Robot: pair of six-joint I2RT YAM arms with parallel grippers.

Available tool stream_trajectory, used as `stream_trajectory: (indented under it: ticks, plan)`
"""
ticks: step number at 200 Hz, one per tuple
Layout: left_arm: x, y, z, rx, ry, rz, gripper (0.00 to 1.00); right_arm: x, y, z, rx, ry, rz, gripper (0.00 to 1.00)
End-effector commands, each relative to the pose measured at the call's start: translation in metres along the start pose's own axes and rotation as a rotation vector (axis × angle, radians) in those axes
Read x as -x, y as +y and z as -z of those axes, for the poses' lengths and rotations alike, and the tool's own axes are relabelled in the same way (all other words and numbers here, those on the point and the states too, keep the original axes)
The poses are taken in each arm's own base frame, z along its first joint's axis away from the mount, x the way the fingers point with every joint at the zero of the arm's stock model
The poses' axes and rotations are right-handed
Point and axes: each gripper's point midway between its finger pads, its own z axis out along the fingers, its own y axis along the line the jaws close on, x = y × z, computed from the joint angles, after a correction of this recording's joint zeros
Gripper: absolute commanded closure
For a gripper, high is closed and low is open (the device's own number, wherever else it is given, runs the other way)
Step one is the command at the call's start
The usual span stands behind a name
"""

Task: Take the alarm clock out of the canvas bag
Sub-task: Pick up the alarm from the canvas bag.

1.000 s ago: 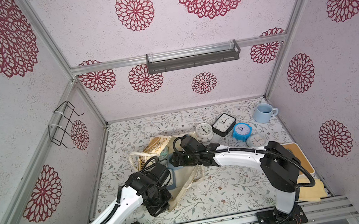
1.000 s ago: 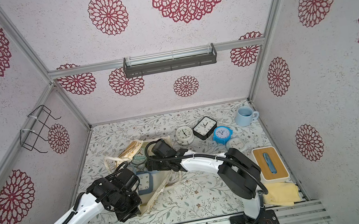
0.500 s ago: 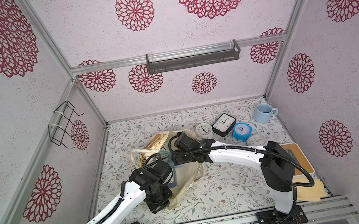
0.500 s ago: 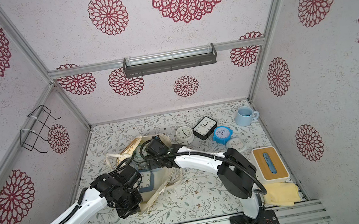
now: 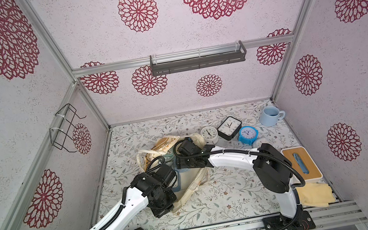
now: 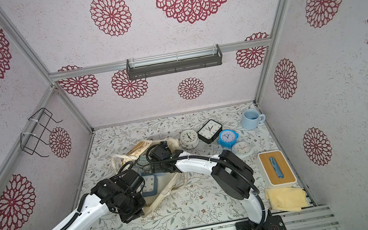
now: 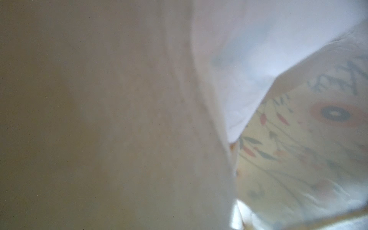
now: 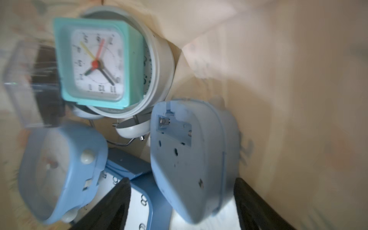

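Right wrist cam: my right gripper (image 8: pixel 181 180) is spread, pale blue alarm clock (image 8: pixel 191 151) between its fingers. I'm worried one finger grabs canvas bag (image 8: pixel 288 99) cloth just outside it.

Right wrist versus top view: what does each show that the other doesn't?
Plain only in the right wrist: a teal square clock, a grey bell clock and two pale blue clocks inside the canvas bag, one between the fingers of the open right gripper. Top view only: the black square clock outside the bag, and the left gripper at its edge. Both: the bag and a blue-framed clock inside.
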Motion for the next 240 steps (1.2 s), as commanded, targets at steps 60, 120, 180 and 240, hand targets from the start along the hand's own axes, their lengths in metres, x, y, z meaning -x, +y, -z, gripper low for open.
stream_trajectory:
  ticks: [60,120,180,240]
  plan:
    - [0.007,0.013,-0.001,0.06,-0.054,0.004,1.0,-0.017,-0.052,-0.04,-0.092,0.061,-0.213,0.11]
    - [0.006,0.011,0.0,0.055,-0.052,-0.003,1.0,0.0,-0.007,0.003,0.39,-0.099,-0.16,0.16]
    - [0.006,0.007,-0.003,0.058,-0.039,-0.02,1.0,0.026,0.023,0.053,0.539,-0.228,-0.026,0.18]
    - [0.006,0.004,-0.004,0.058,-0.036,-0.029,1.0,0.042,0.038,0.064,0.565,-0.264,-0.006,0.16]
